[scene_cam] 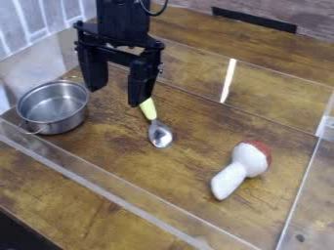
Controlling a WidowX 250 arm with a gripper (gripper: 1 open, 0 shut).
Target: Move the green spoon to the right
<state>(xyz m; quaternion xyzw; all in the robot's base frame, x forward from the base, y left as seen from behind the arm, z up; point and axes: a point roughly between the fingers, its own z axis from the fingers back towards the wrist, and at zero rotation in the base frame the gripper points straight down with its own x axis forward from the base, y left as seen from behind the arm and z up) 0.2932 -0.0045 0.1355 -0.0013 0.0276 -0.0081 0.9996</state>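
Near the upper middle of the frame we see the black gripper (116,86) pointing down with its jaws spread wide and grasping nothing, the green spoon (154,121) lying on the wooden table (78,195) just below it, handle up under the right finger and silver bowl toward the center. At left we see a steel pot (53,105), and at lower right a white mushroom-shaped object (240,168) with a red-brown tip, well apart from the spoon.
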